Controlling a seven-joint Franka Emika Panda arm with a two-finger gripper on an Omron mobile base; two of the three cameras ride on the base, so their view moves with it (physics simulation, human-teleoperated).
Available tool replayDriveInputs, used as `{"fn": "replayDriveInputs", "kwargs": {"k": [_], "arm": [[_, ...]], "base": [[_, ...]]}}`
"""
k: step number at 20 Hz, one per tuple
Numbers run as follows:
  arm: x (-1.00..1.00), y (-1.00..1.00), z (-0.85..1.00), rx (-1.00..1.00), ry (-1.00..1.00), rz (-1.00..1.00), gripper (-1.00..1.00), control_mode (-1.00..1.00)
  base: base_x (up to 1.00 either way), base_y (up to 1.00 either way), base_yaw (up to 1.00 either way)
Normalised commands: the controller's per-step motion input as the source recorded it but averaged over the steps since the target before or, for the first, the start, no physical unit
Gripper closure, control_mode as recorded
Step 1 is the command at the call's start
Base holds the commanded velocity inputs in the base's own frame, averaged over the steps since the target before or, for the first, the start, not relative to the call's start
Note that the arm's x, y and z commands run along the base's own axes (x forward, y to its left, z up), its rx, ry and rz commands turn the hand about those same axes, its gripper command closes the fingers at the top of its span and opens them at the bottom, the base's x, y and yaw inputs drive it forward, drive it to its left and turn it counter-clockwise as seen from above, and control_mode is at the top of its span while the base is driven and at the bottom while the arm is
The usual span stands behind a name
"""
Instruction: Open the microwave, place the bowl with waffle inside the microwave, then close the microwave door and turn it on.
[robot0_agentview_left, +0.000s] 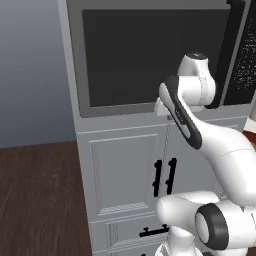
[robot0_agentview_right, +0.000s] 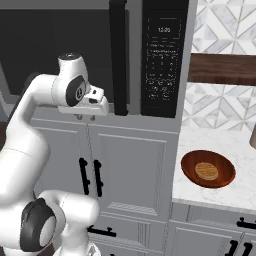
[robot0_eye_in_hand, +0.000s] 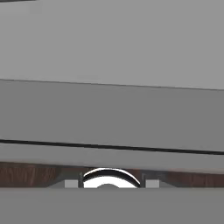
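The microwave (robot0_agentview_left: 120, 55) is built into grey cabinetry, and the microwave door (robot0_agentview_right: 60, 55) is closed flat. Its long black bar handle (robot0_agentview_right: 118, 55) runs down beside the black keypad panel (robot0_agentview_right: 164, 65). My gripper (robot0_agentview_right: 85, 117) hangs just left of the handle's lower end, level with the door's bottom edge, and points down. In the hand view its fingertips (robot0_eye_in_hand: 70, 183) stand apart with nothing between them. The bowl with waffle (robot0_agentview_right: 207, 169) is a reddish-brown dish resting on the white counter (robot0_agentview_right: 220, 145), right of the microwave and lower than it.
Panelled cabinet doors (robot0_agentview_right: 130, 165) with short black handles sit under the microwave, with drawers below them. A dark wooden shelf (robot0_agentview_right: 222, 69) hangs on the tiled wall above the counter. Wood floor (robot0_agentview_left: 40, 200) lies open to the left of the cabinet column.
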Motion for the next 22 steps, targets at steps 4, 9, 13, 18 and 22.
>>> {"fn": "replayDriveInputs", "kwargs": {"k": [4, 9, 13, 18, 22], "arm": [[-0.54, 0.00, 0.00, 0.00, -0.04, 0.00, -1.00, -1.00], [-0.82, 0.00, 0.00, 0.00, -0.14, 0.00, -1.00, -1.00], [-0.86, 0.00, 0.20, 0.00, -0.22, 0.00, -1.00, -1.00], [-0.52, 0.00, 0.35, 0.00, -0.06, 0.00, -1.00, -1.00], [-0.31, 0.00, 0.46, 0.00, -0.01, -0.01, -1.00, -1.00]], "base": [[0.00, 0.00, 0.00], [0.00, 0.00, 0.00], [0.00, 0.00, 0.00], [0.00, 0.00, 0.00], [0.00, 0.00, 0.00]]}}
